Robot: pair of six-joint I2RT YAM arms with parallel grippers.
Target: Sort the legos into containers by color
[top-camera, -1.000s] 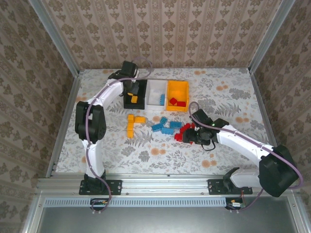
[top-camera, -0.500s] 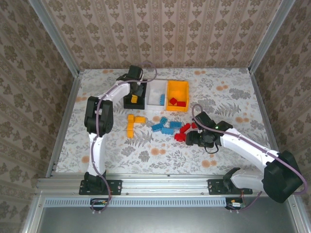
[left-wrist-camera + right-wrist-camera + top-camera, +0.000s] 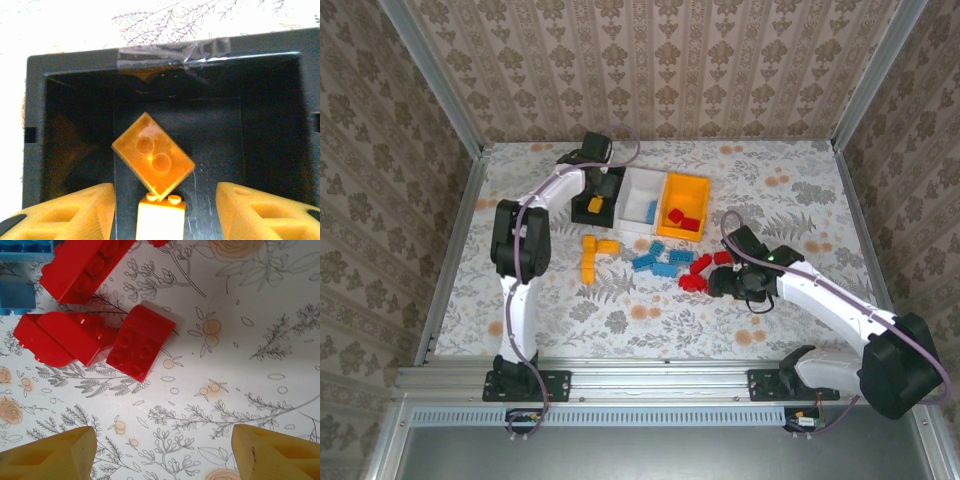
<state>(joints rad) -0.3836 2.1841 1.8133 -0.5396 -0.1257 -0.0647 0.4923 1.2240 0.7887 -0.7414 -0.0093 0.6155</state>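
My left gripper (image 3: 603,190) hangs over the black bin (image 3: 582,212) with its jaws open. In the left wrist view an orange brick (image 3: 152,161) lies tilted on the bin floor (image 3: 235,150). A second orange brick (image 3: 160,220) sits between my fingers (image 3: 75,212) with a gap on each side. My right gripper (image 3: 715,283) is open just above the table, beside the red legos (image 3: 698,272). In the right wrist view red bricks (image 3: 142,342) lie ahead of my open gripper (image 3: 165,450), with nothing between the fingers.
The white bin (image 3: 638,190) holds a blue brick (image 3: 651,210). The orange bin (image 3: 705,205) holds red bricks (image 3: 682,220). Yellow legos (image 3: 590,258) and blue legos (image 3: 660,263) lie loose mid-table. Blue bricks (image 3: 20,270) border the red ones.
My left gripper's jaws have opened over the black bin, letting go of an orange brick. My right gripper has shifted slightly right beside the red legos, still open.
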